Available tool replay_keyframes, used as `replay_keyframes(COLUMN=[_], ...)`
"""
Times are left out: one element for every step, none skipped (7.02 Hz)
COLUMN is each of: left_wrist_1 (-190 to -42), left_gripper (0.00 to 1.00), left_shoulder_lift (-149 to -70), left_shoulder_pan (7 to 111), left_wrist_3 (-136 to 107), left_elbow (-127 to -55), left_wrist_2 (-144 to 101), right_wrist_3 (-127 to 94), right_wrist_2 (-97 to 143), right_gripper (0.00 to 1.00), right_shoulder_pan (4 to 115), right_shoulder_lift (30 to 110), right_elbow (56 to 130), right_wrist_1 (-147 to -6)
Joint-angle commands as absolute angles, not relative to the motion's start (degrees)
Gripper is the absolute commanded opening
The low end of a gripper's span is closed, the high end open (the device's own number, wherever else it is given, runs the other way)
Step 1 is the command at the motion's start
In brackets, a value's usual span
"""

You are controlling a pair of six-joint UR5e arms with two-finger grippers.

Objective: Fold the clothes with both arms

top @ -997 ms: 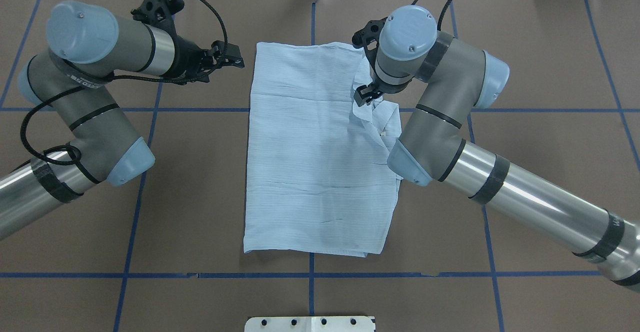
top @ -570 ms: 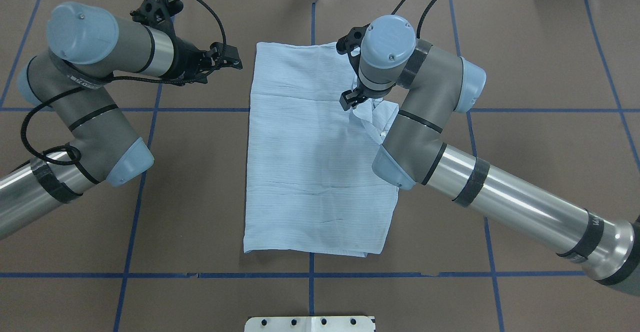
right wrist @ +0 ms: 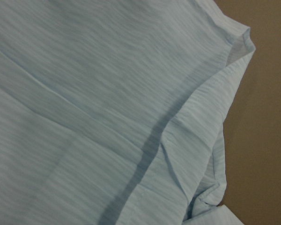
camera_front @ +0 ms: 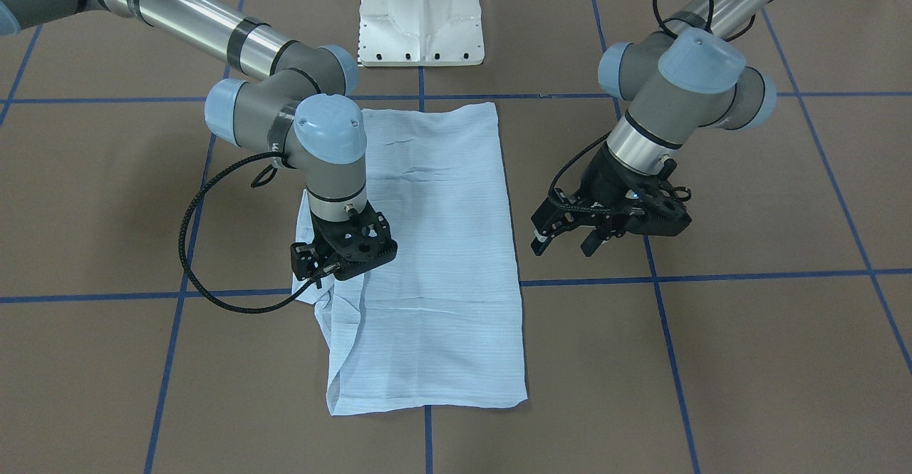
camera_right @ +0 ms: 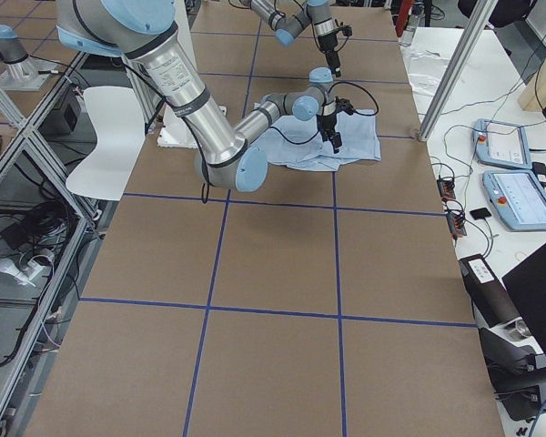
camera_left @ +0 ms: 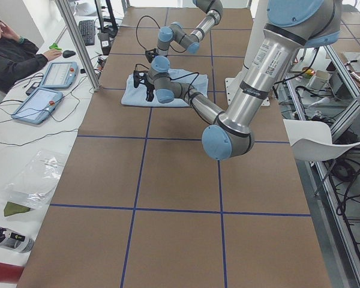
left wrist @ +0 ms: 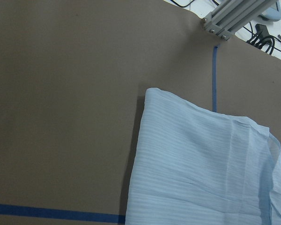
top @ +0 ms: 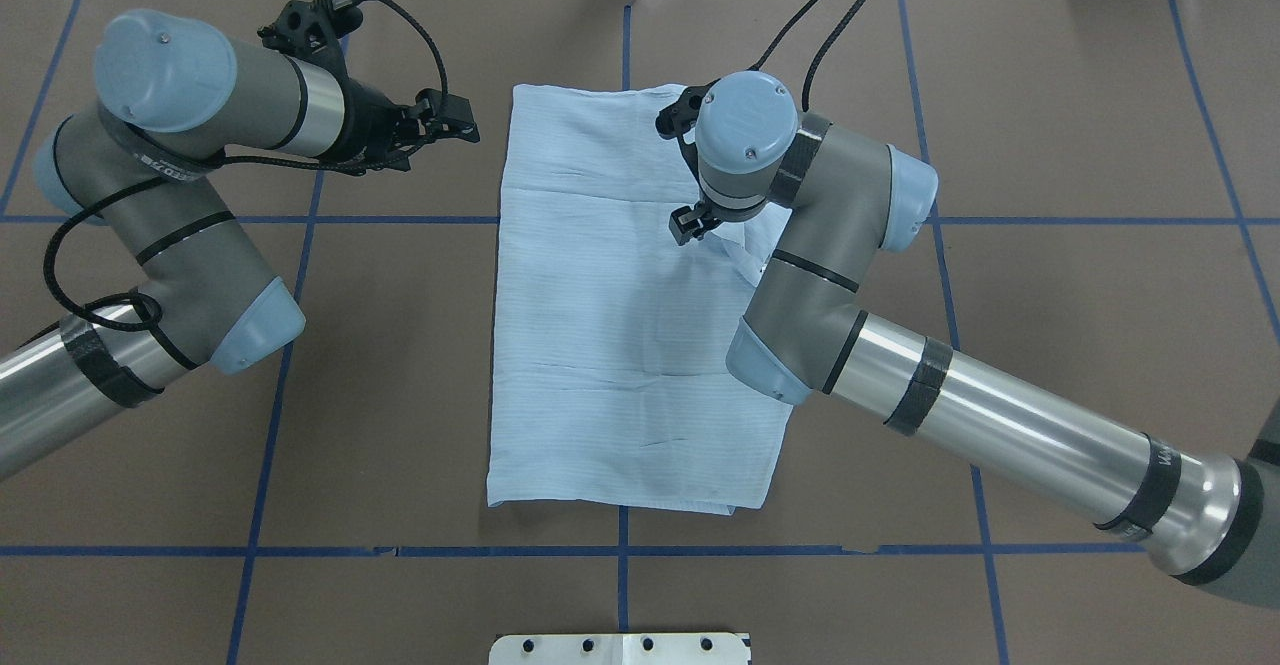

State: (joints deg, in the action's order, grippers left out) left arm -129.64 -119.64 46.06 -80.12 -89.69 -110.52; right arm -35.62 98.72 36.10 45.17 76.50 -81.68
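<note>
Right arm's black two-finger gripper [top: 688, 225], open above a side flap of the thin light-blue striped shirt [top: 610, 325] lying flat beneath it, has slid further inward. Black left gripper [camera_front: 564, 242] stays spread just beside the shirt's edge.

The right fingers [top: 683, 232] are open above the shirt [top: 600, 345] — left fingers [top: 462, 131] hover alongside.
</note>
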Motion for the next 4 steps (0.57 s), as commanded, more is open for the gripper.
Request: replay_keyframes(left_wrist_1=[-129.73, -129.81, -129.73, -129.81], left_gripper=[1.00, 1.00, 1.00, 1.00], left_shoulder_lift=[-119.62, -119.53, -119.62, -119.62], left_shoulder_pan=[46.05, 46.05, 46.05, 46.05], left_wrist_3=[-80.16, -80.16, -80.16, -80.16], left_elbow=[-89.65, -89.65, -89.65, -89.65], left_wrist_2=[-110.57, -110.57, -110.57, -110.57], right_wrist_3=[-35.60, -35.60, -35.60, -35.42], right_wrist_2=[98.44, 98.44, 98.44, 98.70], right_gripper=[1.00, 1.00, 1.00, 1.00], right_shoulder_pan=[35.95, 36.03, 36.12, 37.08], right_shoulder_lift=[45.70, 45.88, 46.31, 46.75], right_elbow=[76.03, 75.68, 75.41, 75.32], right_wrist_1=[-81.91, -82.00, -82.18, -82.26])
